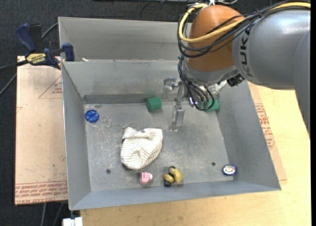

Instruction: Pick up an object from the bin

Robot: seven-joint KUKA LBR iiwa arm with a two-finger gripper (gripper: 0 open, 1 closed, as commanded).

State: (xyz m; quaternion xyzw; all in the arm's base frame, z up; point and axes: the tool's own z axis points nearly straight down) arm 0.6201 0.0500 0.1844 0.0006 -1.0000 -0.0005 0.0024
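My gripper [175, 124] hangs over the bare floor in the middle of the bin, reaching down from under the orange cover. A small green block [153, 103] lies just to its left near the back wall. A crumpled white striped cloth [141, 147] lies in front of it and to the left. Close on the right, a second green thing [214, 105] is partly hidden beneath the arm's cables. I see nothing held in the gripper.
A blue round cap [92, 116] lies by the left wall. Along the front wall sit a small pink thing [145, 177], a yellow and black toy [173, 176] and a small blue-rimmed disc [229, 170]. The arm covers the bin's back right.
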